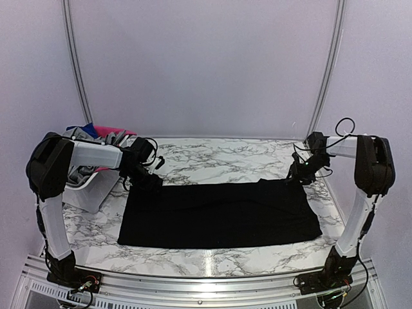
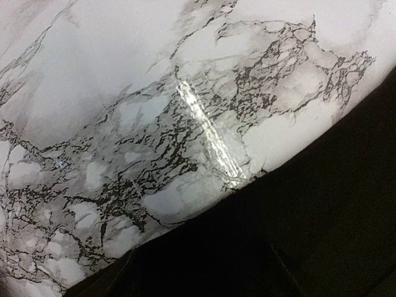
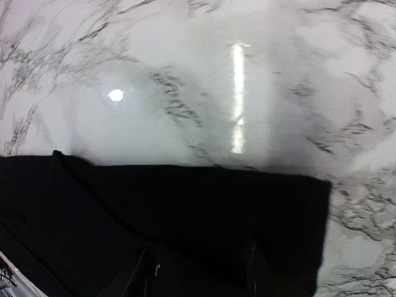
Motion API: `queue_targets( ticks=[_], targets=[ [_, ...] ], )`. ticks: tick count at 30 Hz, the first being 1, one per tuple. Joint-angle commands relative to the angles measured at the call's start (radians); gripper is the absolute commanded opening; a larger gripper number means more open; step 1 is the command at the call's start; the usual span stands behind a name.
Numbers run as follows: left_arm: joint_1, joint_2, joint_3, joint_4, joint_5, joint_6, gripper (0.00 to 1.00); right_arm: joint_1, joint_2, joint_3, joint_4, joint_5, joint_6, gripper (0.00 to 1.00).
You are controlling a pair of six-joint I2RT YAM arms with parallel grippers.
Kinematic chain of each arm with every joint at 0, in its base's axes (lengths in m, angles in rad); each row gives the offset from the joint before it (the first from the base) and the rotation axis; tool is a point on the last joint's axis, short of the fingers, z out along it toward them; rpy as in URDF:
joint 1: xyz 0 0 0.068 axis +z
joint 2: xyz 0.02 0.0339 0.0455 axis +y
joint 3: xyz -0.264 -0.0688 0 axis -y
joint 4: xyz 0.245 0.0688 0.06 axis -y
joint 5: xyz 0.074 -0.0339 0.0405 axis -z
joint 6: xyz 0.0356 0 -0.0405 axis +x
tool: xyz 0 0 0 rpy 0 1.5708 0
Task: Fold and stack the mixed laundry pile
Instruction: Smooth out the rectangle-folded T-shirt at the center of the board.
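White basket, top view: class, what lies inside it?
Grey cloth, blue cloth and pink cloth show above the basket. The left arm hides much of it; what lies deeper cannot be seen.

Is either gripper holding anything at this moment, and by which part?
It cannot be told. The left gripper and right gripper sit at the far corners of the flat black garment, but black against black hides any pinch.

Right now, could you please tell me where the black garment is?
In the top view the black garment lies spread flat at centre, between the left gripper at its far left corner and the right gripper at its far right.
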Motion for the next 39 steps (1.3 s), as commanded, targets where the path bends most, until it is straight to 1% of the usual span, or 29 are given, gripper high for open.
queue_targets(
  ticks=[1,5,7,11,21,27,29,35,39],
  targets=[
    [0.003,-0.030,0.001,-0.041,-0.016,0.014,0.71,-0.034,-0.063,0.034,-0.008,0.041,0.003,0.46],
    [0.003,-0.038,0.016,-0.042,-0.003,0.011,0.71,-0.016,-0.093,0.036,0.051,-0.128,-0.003,0.45],
    [0.003,-0.044,0.026,-0.043,0.006,0.010,0.71,0.017,-0.086,0.054,0.072,-0.170,-0.010,0.45],
    [0.003,-0.042,0.051,-0.042,0.012,0.012,0.71,0.094,-0.001,0.141,0.053,-0.226,-0.034,0.45],
    [0.003,-0.028,0.060,-0.048,0.023,0.008,0.71,0.156,0.199,0.312,0.022,-0.281,-0.054,0.45],
    [0.003,-0.021,0.066,-0.050,0.019,0.007,0.71,0.171,0.264,0.338,0.014,-0.277,-0.073,0.48],
    [0.003,-0.019,0.065,-0.050,0.019,0.007,0.71,0.172,0.278,0.335,0.013,-0.298,-0.079,0.47],
    [0.003,-0.018,0.063,-0.050,0.020,0.010,0.71,0.182,0.307,0.343,-0.032,-0.351,-0.092,0.39],
    [0.003,-0.015,0.069,-0.050,0.019,0.011,0.71,0.182,0.294,0.321,-0.038,-0.370,-0.098,0.31]
  ],
)
